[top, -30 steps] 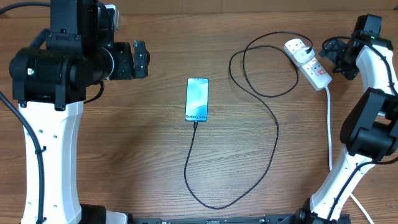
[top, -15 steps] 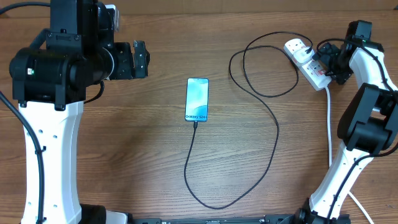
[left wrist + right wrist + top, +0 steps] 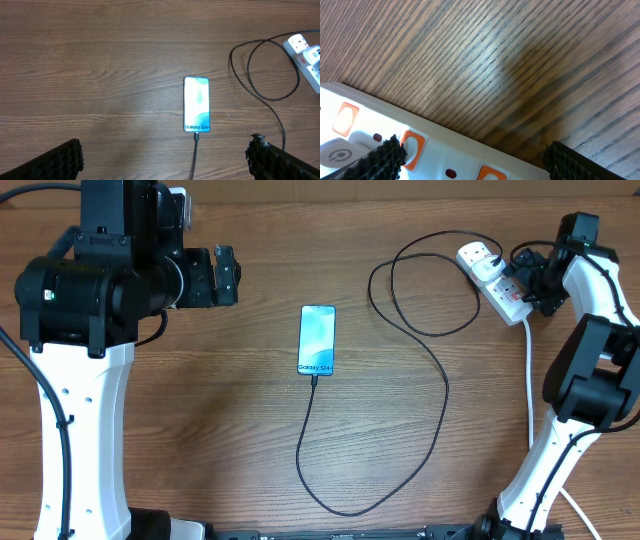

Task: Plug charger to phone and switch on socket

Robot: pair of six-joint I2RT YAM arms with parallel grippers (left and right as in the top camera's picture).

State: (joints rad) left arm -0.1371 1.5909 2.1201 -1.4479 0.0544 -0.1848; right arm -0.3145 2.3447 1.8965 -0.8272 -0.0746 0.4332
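While looking down through the right wrist camera, found the right claw (image 3: 472, 150) spread wide and pinching nothing, one dark fingertip (image 3: 387, 157) over the socket (image 3: 350, 150), the other over bare desk (image 3: 495, 60). Noted orange-red switch marks (image 3: 410, 142) along the white strip's edge. From overhead, placed that claw at the socket's right flank, at the far right of the desk; could not tell whether touching.

Traced a thick white cord (image 3: 530, 390) from the strip's near end down past the right arm. Followed the charger (image 3: 445, 395), a thin black cable, from the strip's far end through a loop, then down in a long curve toward the desk's front edge and back up to the phone (image 3: 316, 339). Found its connector tip at the phone's lower end, by the "Galaxy" text, seemingly seated. Saw the phone lying flat near mid-desk, its screen up and lit blue-teal.

Found the left claw (image 3: 228, 275) spread wide too and empty, raised above the desk's left side, well apart from the phone.
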